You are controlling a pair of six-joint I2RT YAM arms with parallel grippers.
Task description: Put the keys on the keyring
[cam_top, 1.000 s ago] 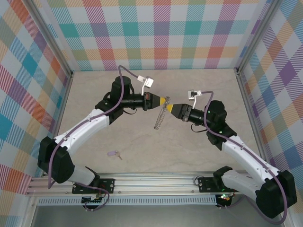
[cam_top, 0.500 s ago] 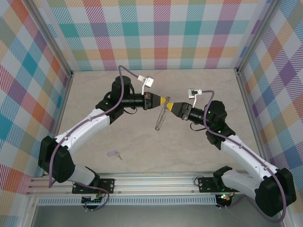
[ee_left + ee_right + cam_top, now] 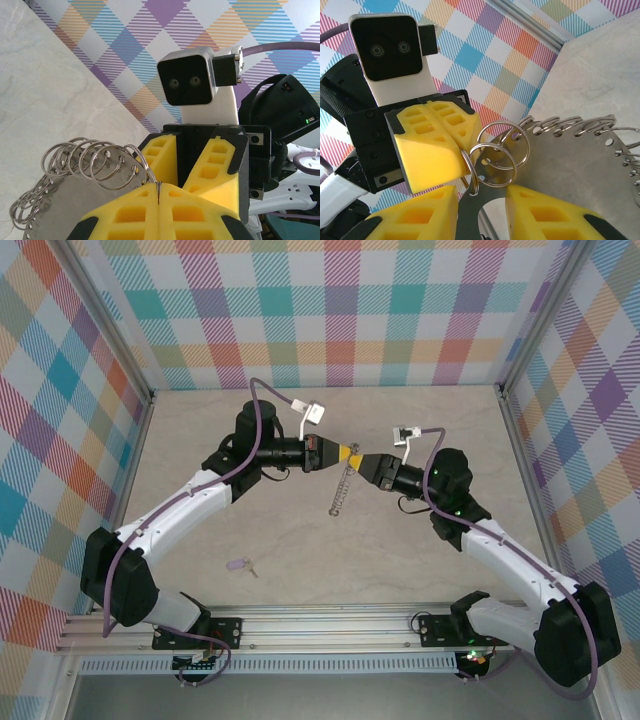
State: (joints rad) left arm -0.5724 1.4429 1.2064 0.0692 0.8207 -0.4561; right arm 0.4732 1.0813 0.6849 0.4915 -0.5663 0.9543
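Left fingers (image 3: 131,214) are pressed together on one of the keyring's small split rings, with its thin wire caught in the seam between the two yellow pads. Seen from above, they hold the keyring (image 3: 341,488) off the desk (image 3: 330,560), and it hangs edge-on, slanting down toward the near side. Right fingers (image 3: 415,217) stand apart, one pad on each side of the hoop's rim. The metal lies close against one pad and a clear gap shows before the other, so nothing is clamped there. In the overhead view the right fingers (image 3: 370,466) sit almost tip to tip with the left ones at the top of the hoop. Small split rings (image 3: 102,165) line the hoop's outer edge, several of them fanned out just beside the left pads. The key (image 3: 238,565), lilac-headed with a short blade, lies flat on the desk near the left arm, well apart from the keyring and from both sets of fingers
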